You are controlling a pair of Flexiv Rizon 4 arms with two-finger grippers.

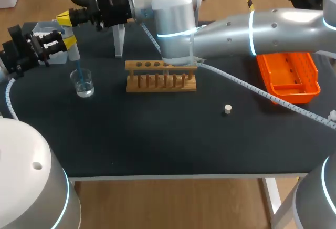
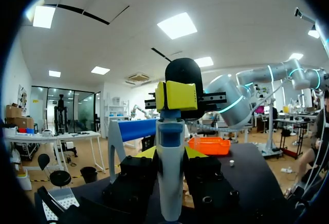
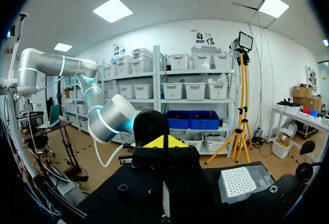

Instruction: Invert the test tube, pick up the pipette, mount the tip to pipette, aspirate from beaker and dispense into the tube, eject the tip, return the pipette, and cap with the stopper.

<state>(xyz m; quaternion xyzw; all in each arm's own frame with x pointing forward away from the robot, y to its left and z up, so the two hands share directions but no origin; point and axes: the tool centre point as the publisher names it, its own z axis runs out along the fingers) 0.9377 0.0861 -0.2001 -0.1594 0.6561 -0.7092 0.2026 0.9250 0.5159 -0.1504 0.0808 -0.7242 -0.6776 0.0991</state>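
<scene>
Near the far left corner of the table (image 1: 157, 139), the left tool (image 1: 67, 42) pinches the pipette (image 1: 74, 55) between its two fingers, as the left wrist view shows, with a finger on each side of the white barrel. The pipette's long axis stands about upright, and its blue tip reaches down into the clear beaker (image 1: 84, 84) directly beneath, by the left edge. The right arm reaches right across from the right edge; its right tool (image 1: 64, 18) has its yellow tips pressed together and sits on top of the pipette's head, above the left tool. This looks like the aspirate step. What comes next turns on that vertical line: the plunger travels along the barrel, and the tip must lift straight up out of the beaker before going right to the wooden rack (image 1: 161, 82) at mid-table. The right arm's wrist hangs just over the rack's back edge. The stopper (image 1: 227, 109) lies further right, well apart
</scene>
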